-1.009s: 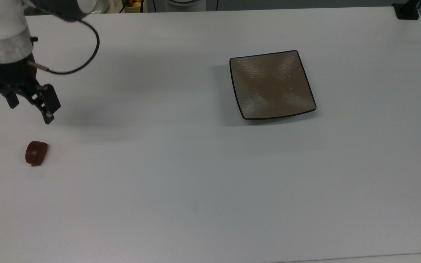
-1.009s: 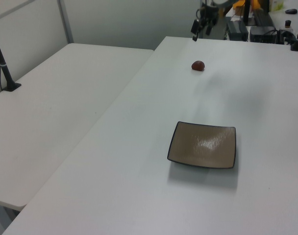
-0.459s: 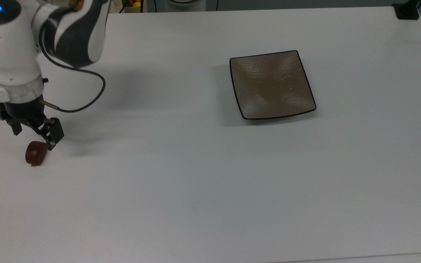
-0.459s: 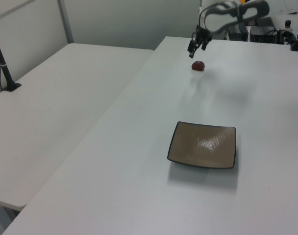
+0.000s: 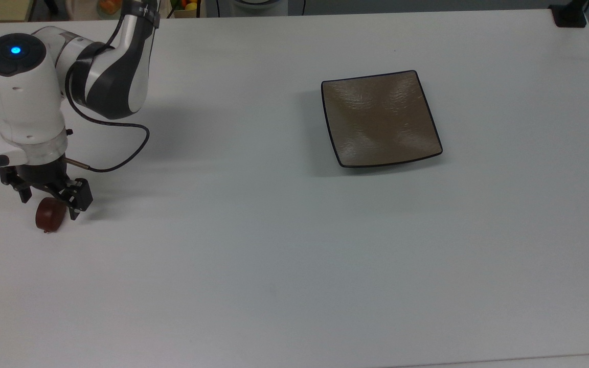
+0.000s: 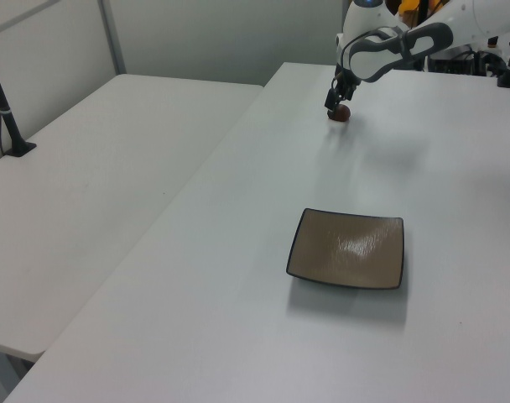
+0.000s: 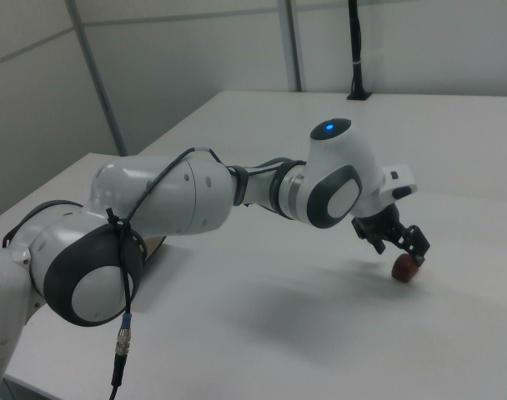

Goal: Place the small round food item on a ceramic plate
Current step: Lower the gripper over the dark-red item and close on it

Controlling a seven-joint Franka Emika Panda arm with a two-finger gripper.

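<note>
Fingers spread, the Franka arm's gripper (image 5: 49,202) straddles the small round food item (image 5: 50,216), a dark reddish-brown lump lying on the white table (image 5: 274,245) at the top view's far left. One black fingertip (image 5: 75,208) stands just beside the lump on the top view's right; whether it touches cannot be told. In the right view the gripper (image 7: 401,247) hangs directly above the lump (image 7: 404,268). The square brownish-tan ceramic plate (image 5: 380,118) with its thin black rim sits empty, well apart toward the top view's right.
</note>
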